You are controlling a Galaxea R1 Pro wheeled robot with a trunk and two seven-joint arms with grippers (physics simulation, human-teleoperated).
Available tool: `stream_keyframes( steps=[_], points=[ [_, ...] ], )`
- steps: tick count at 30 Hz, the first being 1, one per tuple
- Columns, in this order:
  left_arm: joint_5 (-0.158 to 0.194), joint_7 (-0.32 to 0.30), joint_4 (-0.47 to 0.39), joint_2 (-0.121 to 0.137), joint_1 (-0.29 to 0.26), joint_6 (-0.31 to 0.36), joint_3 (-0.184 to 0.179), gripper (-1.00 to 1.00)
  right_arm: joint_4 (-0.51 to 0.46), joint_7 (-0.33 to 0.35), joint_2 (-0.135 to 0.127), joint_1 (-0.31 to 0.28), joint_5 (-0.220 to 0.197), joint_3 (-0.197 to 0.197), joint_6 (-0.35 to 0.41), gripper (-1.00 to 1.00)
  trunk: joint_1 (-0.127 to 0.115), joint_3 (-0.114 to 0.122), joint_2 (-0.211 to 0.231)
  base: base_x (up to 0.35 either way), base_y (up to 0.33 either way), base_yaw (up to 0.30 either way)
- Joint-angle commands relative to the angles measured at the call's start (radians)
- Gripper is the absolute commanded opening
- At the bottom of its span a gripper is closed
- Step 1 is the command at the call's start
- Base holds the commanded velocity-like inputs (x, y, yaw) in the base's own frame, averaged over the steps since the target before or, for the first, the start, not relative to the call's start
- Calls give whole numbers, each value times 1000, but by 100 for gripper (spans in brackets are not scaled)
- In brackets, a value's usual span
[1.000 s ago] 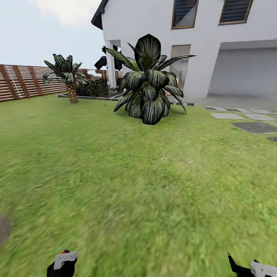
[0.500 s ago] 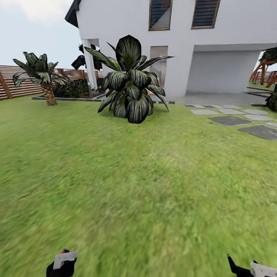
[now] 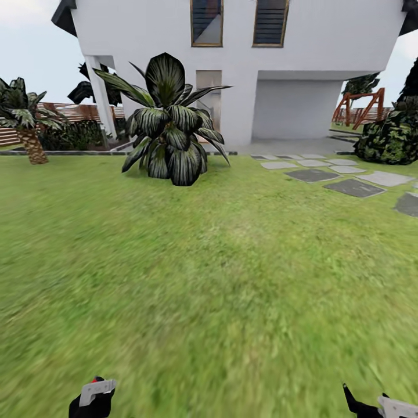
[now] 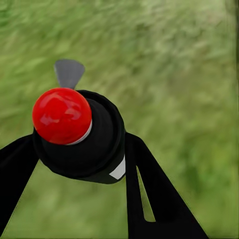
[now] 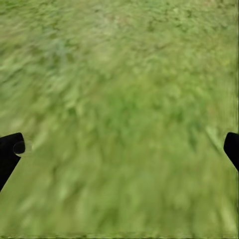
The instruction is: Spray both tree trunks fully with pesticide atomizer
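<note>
Head view looks across the lawn (image 3: 209, 278) to a white house (image 3: 244, 52), a broad-leaved plant (image 3: 171, 125) and grey stepping stones (image 3: 342, 180). Left pincer (image 4: 74, 164) grips a black bottle with a red cap (image 4: 62, 115) between its two fingers. Right pincer (image 5: 119, 149) is spread wide over bare grass, holding nothing. Both pincers sit low at that view's bottom edge.

Left gripper (image 4: 74, 149) gripping black bottle (image 4: 97, 144) with red ball top (image 4: 61, 115); black fingers (image 4: 149, 194) flanking bottle; blurry green grass (image 4: 174, 74) lying beneath.
</note>
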Motion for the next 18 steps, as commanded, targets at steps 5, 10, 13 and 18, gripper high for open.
stream_keyframes(
  steps=[5,10,13,18],
  points=[
    [1,-1,0,0,0,0,0,-100,0,0,0,0,0,0,0,100,0,0,0,-175,285,-300],
    [0,-1,0,0,0,0,0,-100,0,0,0,0,0,0,0,100,0,0,0,-175,286,-300],
    [0,-1,0,0,0,0,0,-100,0,0,0,0,0,0,0,100,0,0,0,-151,228,-300],
    [0,-2,-4,0,0,-1,-3,-100,0,0,0,0,0,0,0,100,0,0,0,-22,30,-300]
  ],
)
